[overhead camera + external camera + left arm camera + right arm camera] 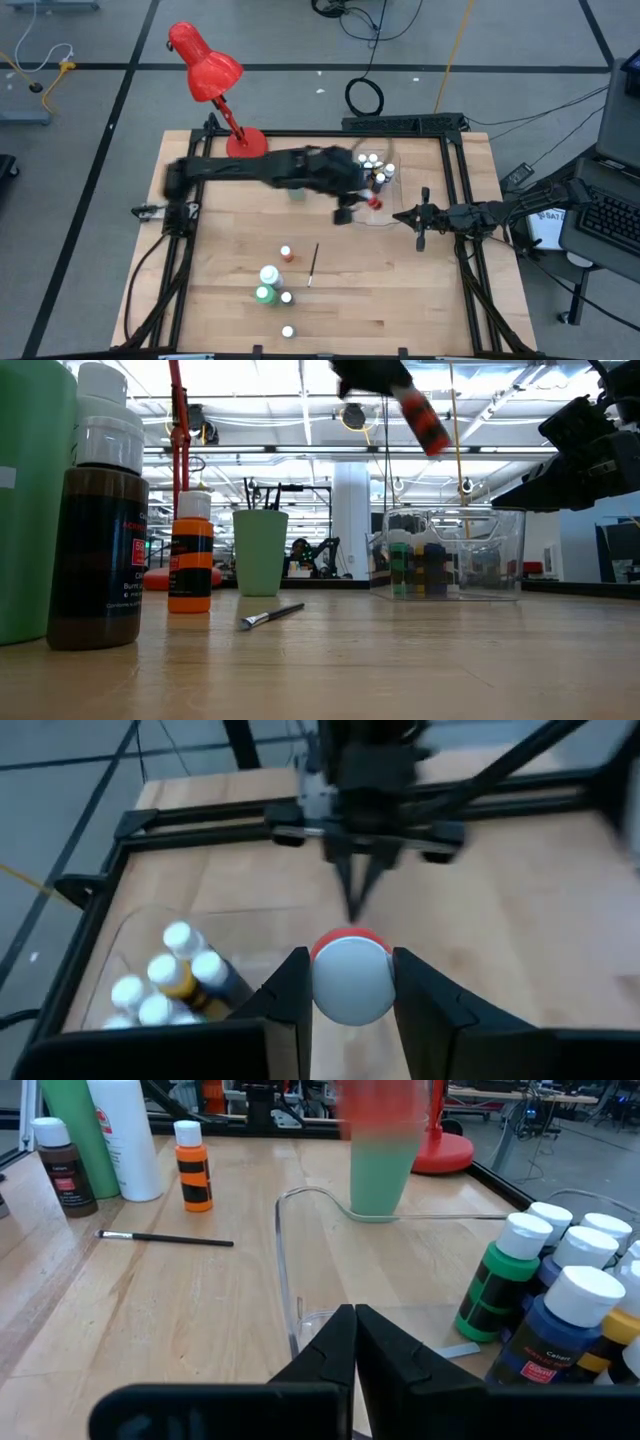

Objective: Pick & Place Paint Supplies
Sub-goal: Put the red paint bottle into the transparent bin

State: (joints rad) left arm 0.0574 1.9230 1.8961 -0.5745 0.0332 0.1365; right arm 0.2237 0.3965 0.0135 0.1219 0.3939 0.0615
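My left gripper (350, 965) is shut on a small red paint bottle (375, 203) and holds it in the air beside the clear tray (395, 200); in the low view the bottle (425, 420) shows tilted, high above the tray (450, 555). Several white-capped bottles (165, 980) stand in the tray. On the table stand an orange bottle (287, 254), a bigger white bottle (270, 275), a bigger green bottle (263, 294) and two tiny ones, and a brush (313, 265) lies flat. My right gripper (420, 215) waits shut at the tray's right side. My left gripper pinches the red bottle at its white cap end (350, 988) between its two fingers (290, 990). The fingers slant downward from the table's left. The red body (350, 938) sticks out beyond the fingertips, and the bottle hangs tilted, clear of table and tray.
A green cup (260, 550) stands to the left of the tray, partly under my left arm. A red desk lamp (205, 70) rises at the far left. A brown bottle (60, 1165) stands near the big bottles. Bare wood lies between the tray and the brush.
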